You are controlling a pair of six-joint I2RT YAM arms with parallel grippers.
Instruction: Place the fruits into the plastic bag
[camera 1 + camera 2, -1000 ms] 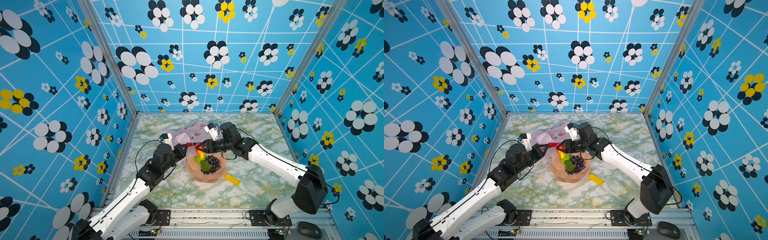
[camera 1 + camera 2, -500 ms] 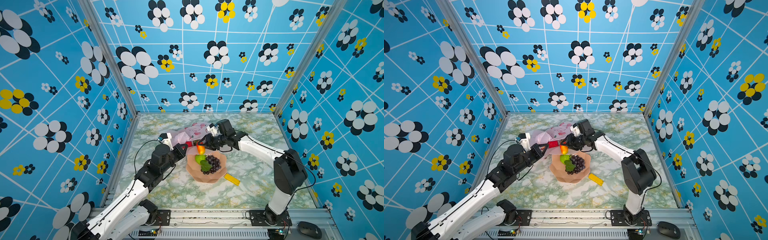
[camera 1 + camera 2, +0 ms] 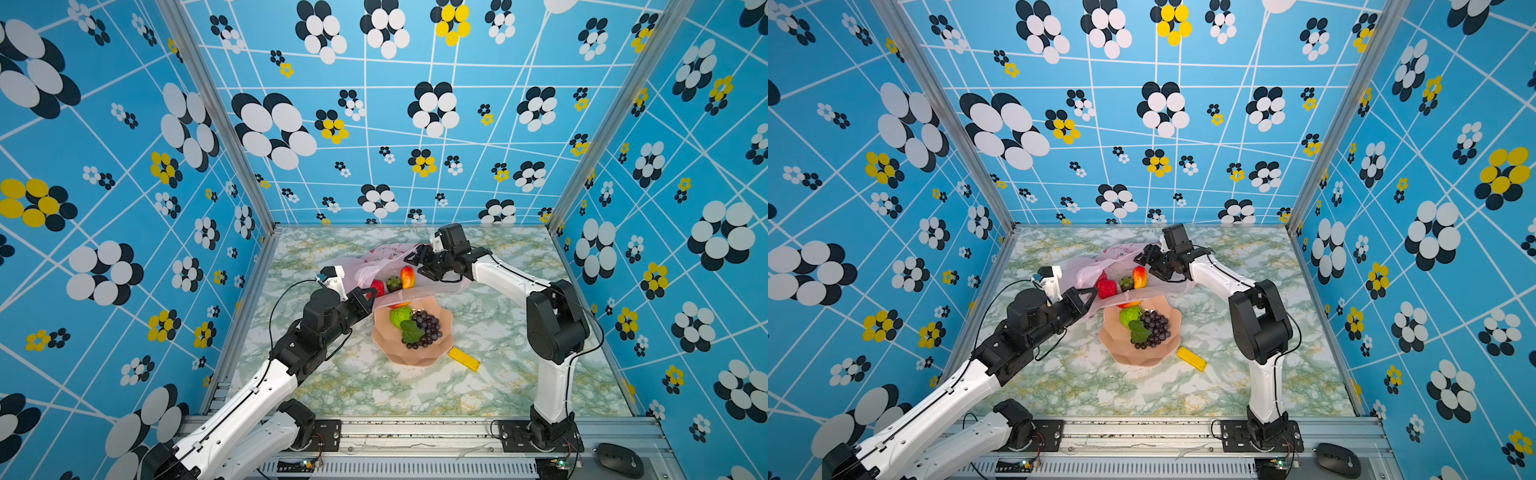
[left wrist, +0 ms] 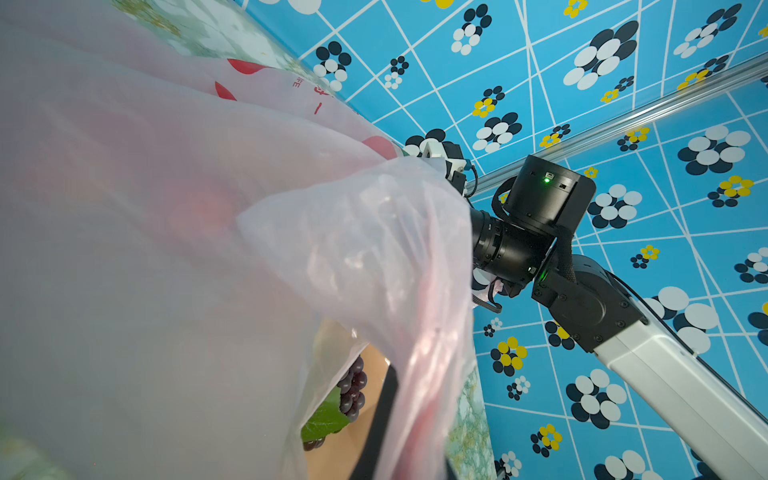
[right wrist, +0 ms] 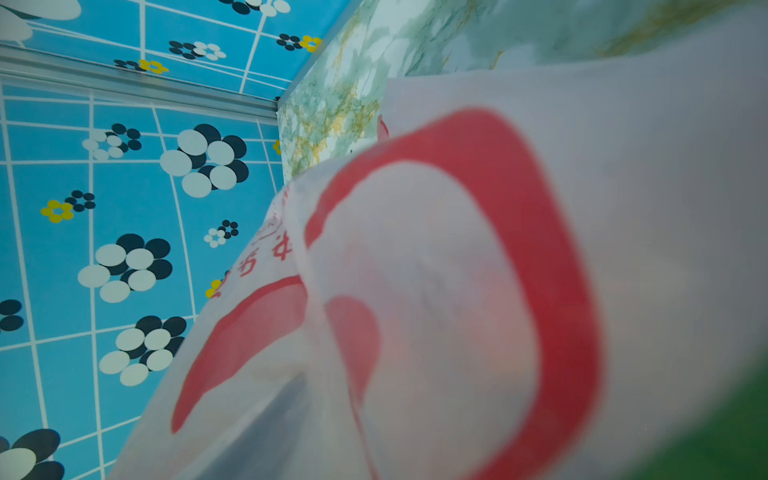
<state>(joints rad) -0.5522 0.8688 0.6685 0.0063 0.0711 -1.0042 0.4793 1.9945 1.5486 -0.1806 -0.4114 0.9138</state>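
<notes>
Start with the room you have. The marbled surface lies bare in front of the plate and to its right, apart from a yellow block just beside the plate's front-right rim. At the back things are tighter: the right tool hangs near the back wall, and your left arm reaches in diagonally from the front-left corner.

The plastic bag lies behind the plate, its long axis running left to right across the surface, and its near edge drapes over the plate's far rim. It is thin, pale pink and crinkled, with red prints that fill the right wrist view.

Your left tool is clenched on the bag's near-left edge, holding the film up; the left wrist view shows the film spread across the left and middle of the frame. Your right tool stands with its jaws apart over the bag's right side, grasping nothing that you can see.

Three fruits sit in the bag in a row:
- a red fruit;
- a dark fruit;
- a red-yellow fruit, its long axis pointing roughly toward the back wall.

On the plate, a green fruit touches the grapes.
</notes>
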